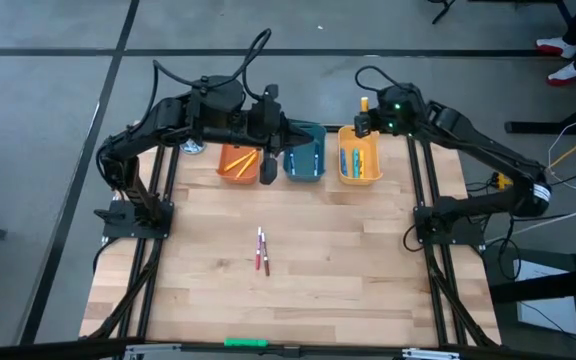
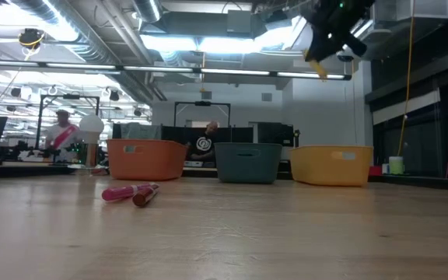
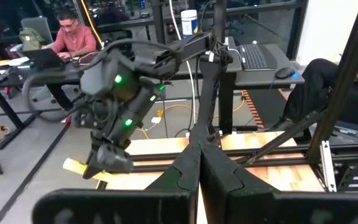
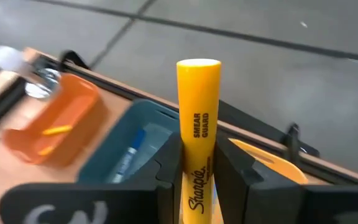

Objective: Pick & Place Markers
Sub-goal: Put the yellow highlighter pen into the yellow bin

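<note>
Two markers, one pink and one dark red (image 1: 262,250) (image 2: 131,193), lie side by side mid-table. My right gripper (image 1: 366,112) (image 2: 327,53) (image 4: 199,177) hangs above the far rim of the yellow bin (image 1: 359,162) (image 2: 331,165), shut on a yellow marker (image 4: 199,118) (image 2: 318,68) (image 3: 73,167). More markers lie in the orange bin (image 1: 238,162), the teal bin (image 1: 305,155) and the yellow bin. My left gripper (image 1: 290,132) (image 3: 197,180) is shut on nothing, raised above the gap between the orange and teal bins. My right gripper pinches the yellow marker's printed barrel (image 4: 197,171) between its two fingers (image 4: 169,165). The marker lies across the fingers, and its blunt end (image 4: 199,68) sticks up from between them. It is lifted clear above the bins and slants downward.
The three bins stand in a row along the table's far edge. A bright green stick (image 1: 245,342) lies at the near edge. People sit at desks in the room beyond the table. Bare wood surrounds the two loose markers.
</note>
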